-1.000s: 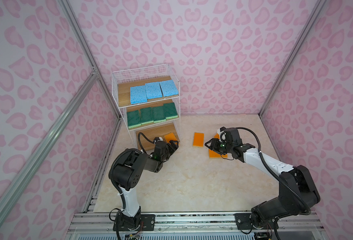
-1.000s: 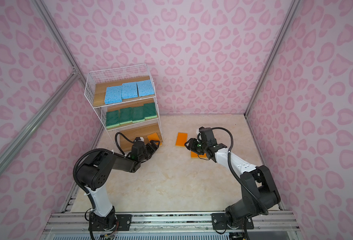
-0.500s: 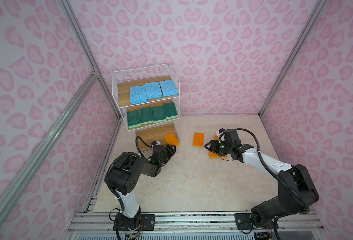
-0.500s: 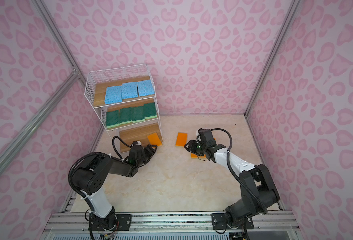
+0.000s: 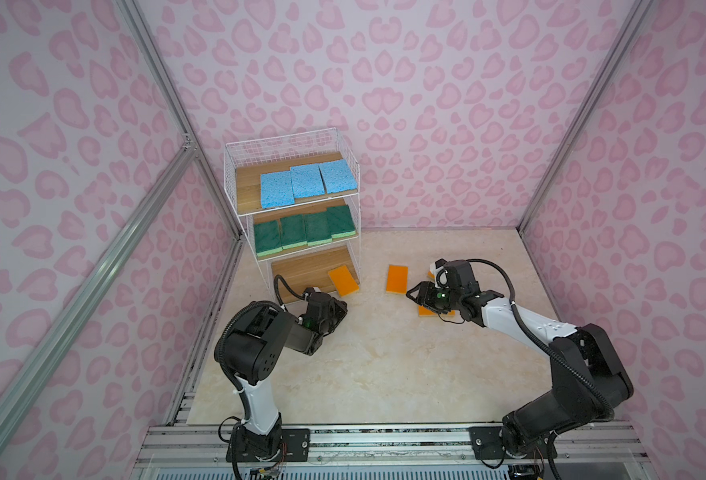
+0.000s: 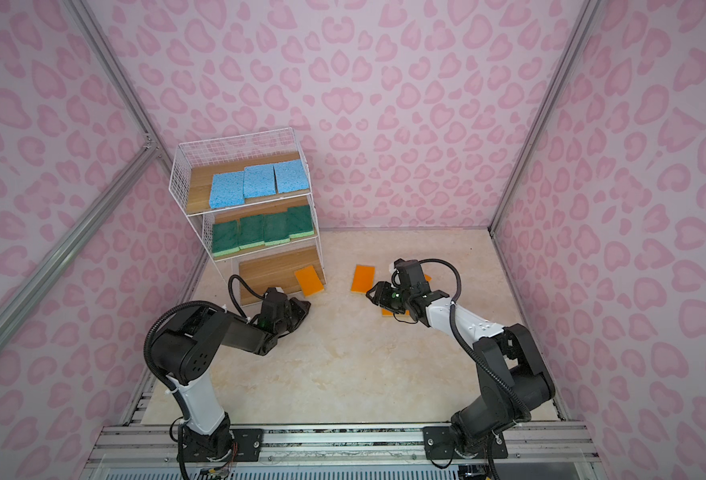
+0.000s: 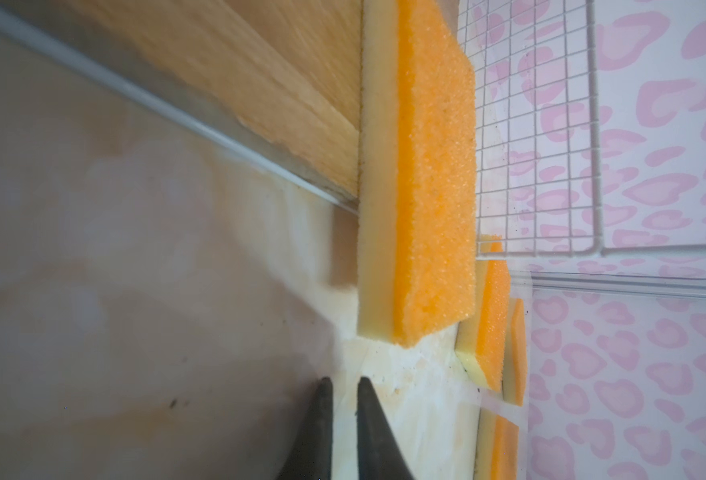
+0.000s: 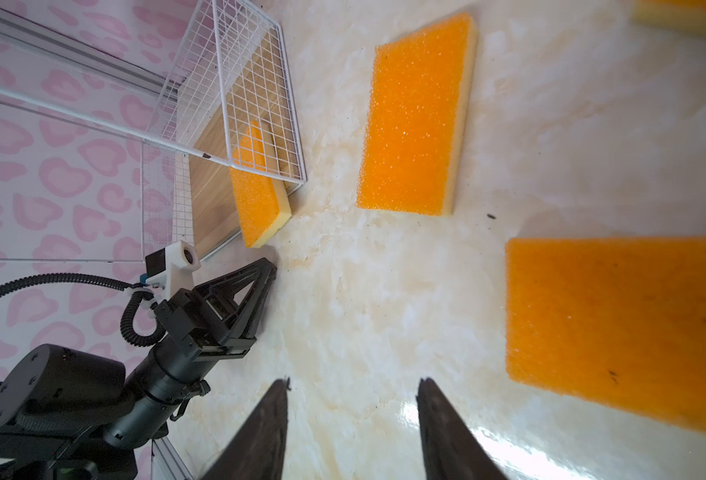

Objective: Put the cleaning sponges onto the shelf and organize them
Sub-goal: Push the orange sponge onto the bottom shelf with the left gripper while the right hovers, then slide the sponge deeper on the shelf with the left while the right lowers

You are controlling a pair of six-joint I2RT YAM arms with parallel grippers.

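Marble floor [image 5: 384, 365]; left claw [image 5: 340, 311] low, nearly closed; right claw [image 5: 412, 293] outstretched, parted.

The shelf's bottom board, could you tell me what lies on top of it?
One orange sponge lies at the bottom board's right front corner, overhanging the front edge. The rest seen is bare wood; its back is hidden beneath the middle board.

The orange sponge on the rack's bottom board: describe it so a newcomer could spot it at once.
Find the white wire rack in the back left corner of the table and look at its lowest board. The orange sponge lies askew at that board's front right corner, overhanging the edge. It is the only orange one on the rack; the other orange sponges lie on the table further right.
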